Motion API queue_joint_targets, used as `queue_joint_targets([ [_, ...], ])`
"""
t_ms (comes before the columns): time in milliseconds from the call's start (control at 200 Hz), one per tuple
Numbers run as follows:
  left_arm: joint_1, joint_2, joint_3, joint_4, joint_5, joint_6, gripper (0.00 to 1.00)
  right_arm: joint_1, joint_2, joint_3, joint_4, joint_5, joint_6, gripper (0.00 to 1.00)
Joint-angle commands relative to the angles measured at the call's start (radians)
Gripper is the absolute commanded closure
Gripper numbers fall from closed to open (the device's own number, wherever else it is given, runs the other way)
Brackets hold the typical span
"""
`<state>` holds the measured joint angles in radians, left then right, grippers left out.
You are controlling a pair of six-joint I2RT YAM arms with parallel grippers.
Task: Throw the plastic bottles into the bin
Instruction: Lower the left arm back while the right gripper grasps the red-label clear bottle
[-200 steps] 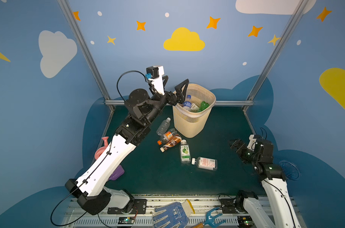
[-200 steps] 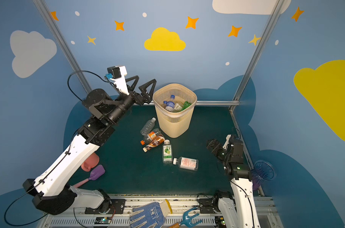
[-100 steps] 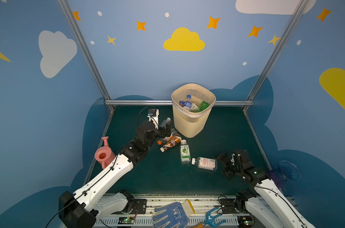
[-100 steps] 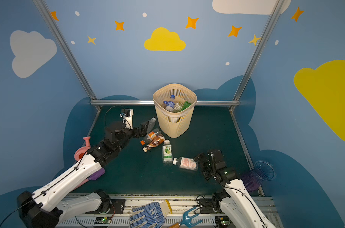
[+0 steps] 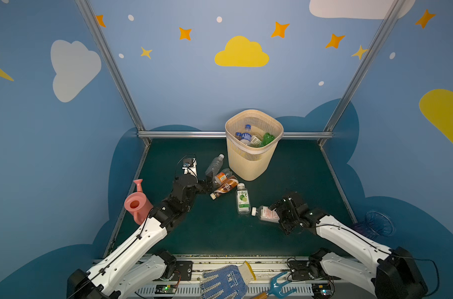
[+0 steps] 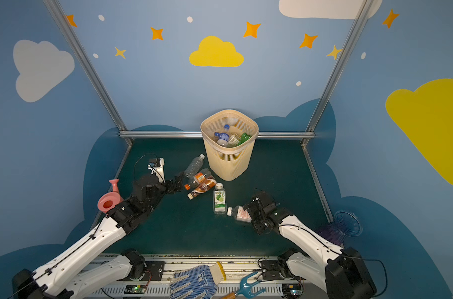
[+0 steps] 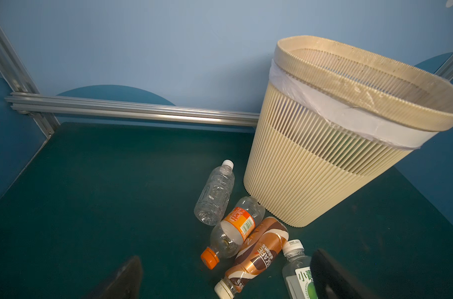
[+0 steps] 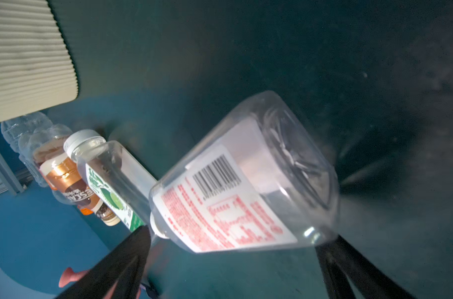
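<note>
Bin: the beige slatted bin [image 5: 248, 165] stands at the middle of the bench's far edge. It holds several bottles, with a blue-capped one [image 5: 246, 137] and a green one [image 5: 267, 138] on top.
Loose bottles: a clear bottle [image 5: 215, 164], an orange-label bottle [image 5: 221, 177] and a brown-wrapped bottle [image 5: 225, 187] lie bunched on the bench [image 5: 220, 233] just before the bin. A green-label bottle [image 5: 243, 199] lies beside them.
Left jaws: spread wide and empty, low beside the orange-label bottle.
Right jaws: spread wide, straddling the red-label bottle [image 5: 265, 213], which lies on the bench unclamped.
Watering can: the pink watering can [image 5: 137, 204] is at the left edge.
</note>
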<state>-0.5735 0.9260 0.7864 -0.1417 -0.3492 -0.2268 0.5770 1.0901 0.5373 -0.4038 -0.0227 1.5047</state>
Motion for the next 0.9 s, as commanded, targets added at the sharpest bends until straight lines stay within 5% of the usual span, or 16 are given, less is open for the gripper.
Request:
queue_joint_targets([
  [0, 0.008, -0.024, -0.015, -0.03, -0.027, -0.02, 0.0, -0.03, 0.059, 0.056, 0.049, 0.053, -0.029, 0.02],
  [305, 0.021, -0.063, -0.055, -0.046, -0.04, -0.042, 0.0, -0.092, 0.257, 0.182, 0.025, -0.019, -0.165, 0.02],
  [536, 0.034, -0.096, -0.078, -0.059, -0.055, -0.047, 0.0, -0.089, 0.385, 0.3, -0.132, -0.073, -0.398, 0.03],
  [896, 0.058, -0.157, -0.123, -0.08, -0.065, -0.067, 0.0, 0.005, 0.519, 0.432, -0.312, 0.012, -0.711, 0.14],
])
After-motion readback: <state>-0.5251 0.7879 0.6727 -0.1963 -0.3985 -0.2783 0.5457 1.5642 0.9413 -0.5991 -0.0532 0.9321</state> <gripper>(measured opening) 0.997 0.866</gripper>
